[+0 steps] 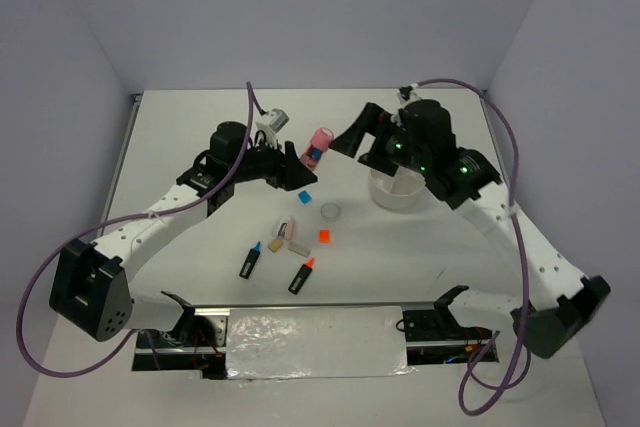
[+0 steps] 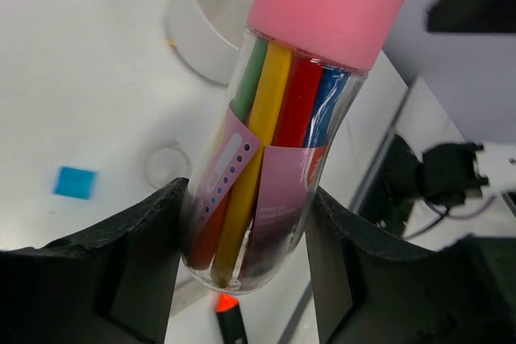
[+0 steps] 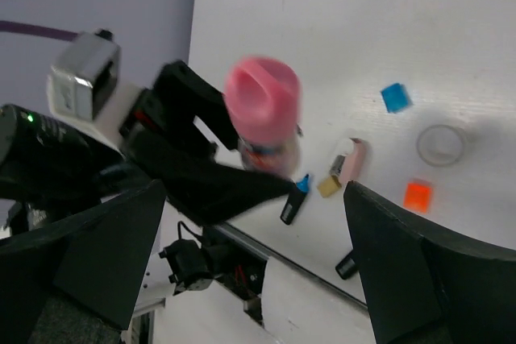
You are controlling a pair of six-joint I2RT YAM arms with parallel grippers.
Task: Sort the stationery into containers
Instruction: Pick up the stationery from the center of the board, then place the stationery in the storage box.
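White surface [image 1: 180,147] carries the round divided tub [image 1: 395,195] on the rt side. Rt tool [image 1: 352,139] hangs spread wide, holding nothing. L tool [image 1: 292,164] pinches the pink-capped cylinder [image 2: 290,118] (coloured pens inside) low on its body, upright, left of the tub. Step, I'd say: carrying it over. Next: rt tool closes on the cylinder, L tool lets go. Black markers [image 1: 249,261] and tape ring [image 1: 331,212] lie loose nearer the bases.
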